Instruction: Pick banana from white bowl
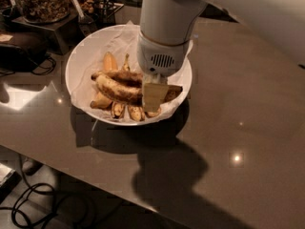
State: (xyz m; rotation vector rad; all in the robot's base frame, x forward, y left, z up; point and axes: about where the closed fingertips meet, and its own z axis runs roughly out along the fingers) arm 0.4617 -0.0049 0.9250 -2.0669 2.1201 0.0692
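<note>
Gripper [155, 97], open/closed state not discernible, is hanging at one end of banana [116, 88] lying in white bowl [72, 66]; fruit prob. soft, light, bruising easily, so favouring gentle mid-body grasp.

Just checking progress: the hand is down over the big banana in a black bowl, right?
Not quite: the bowl is white, not black. The camera view shows the hand down over the big banana in it.

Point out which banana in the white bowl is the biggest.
The thick, brown-speckled banana across the middle of the white bowl, its right end sticking out past the gripper; the other bananas are thinner, darker or stubby.
</note>
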